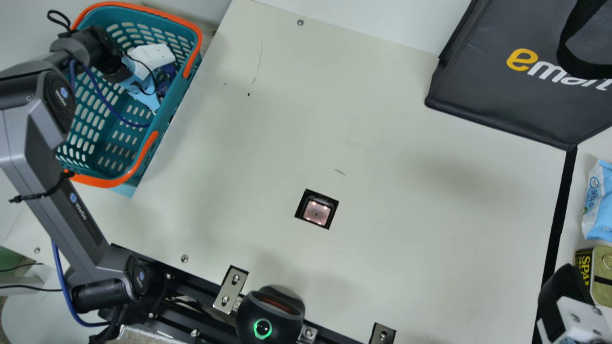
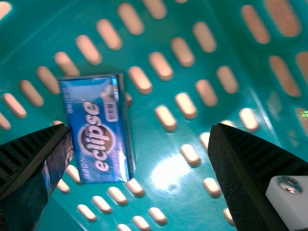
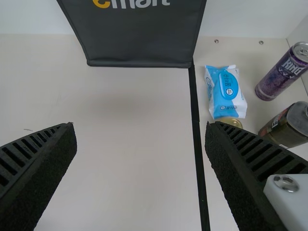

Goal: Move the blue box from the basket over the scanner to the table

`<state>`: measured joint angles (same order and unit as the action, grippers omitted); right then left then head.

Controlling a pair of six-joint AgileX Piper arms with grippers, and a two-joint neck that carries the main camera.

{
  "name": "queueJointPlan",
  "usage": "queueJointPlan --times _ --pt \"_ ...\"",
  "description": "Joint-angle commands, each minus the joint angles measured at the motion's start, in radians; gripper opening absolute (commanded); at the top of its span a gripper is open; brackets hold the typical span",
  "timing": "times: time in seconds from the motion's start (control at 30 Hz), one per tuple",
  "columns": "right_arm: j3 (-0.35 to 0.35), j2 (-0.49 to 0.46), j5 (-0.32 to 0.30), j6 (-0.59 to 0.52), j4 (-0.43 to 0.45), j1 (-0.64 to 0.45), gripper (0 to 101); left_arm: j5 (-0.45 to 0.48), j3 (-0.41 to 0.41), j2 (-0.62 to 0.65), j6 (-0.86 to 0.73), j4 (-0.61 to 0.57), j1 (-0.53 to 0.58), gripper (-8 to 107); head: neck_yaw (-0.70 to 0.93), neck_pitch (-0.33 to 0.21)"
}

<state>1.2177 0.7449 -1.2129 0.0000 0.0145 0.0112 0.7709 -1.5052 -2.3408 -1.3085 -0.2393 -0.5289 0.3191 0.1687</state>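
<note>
The blue box is lying flat on the basket bottom, with the left end effector hovering open above it and the right end effector hanging open over the surface. It is looking light, stiff and slightly slippery, so its long sides are offering the best hold; the left arm is covering part of the basket in the main view
</note>
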Motion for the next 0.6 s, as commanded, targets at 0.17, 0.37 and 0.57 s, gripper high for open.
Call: queueJointPlan --times 0.17,0.37,0.57 --pt "0.0 0.0 0.0 0.0 0.0 0.0 95 -0.084 0.051 0.015 0.072 0.018 0.012 90 0.002 -0.03" --pt "0.0 0.0 0.0 0.0 0.0 0.0 95 -0.137 0.054 0.003 0.151 0.043 0.02 90 0.002 -0.03" --pt "0.0 0.0 0.0 0.0 0.0 0.0 95 -0.159 0.048 -0.008 0.207 0.065 0.024 83 0.002 -0.03"
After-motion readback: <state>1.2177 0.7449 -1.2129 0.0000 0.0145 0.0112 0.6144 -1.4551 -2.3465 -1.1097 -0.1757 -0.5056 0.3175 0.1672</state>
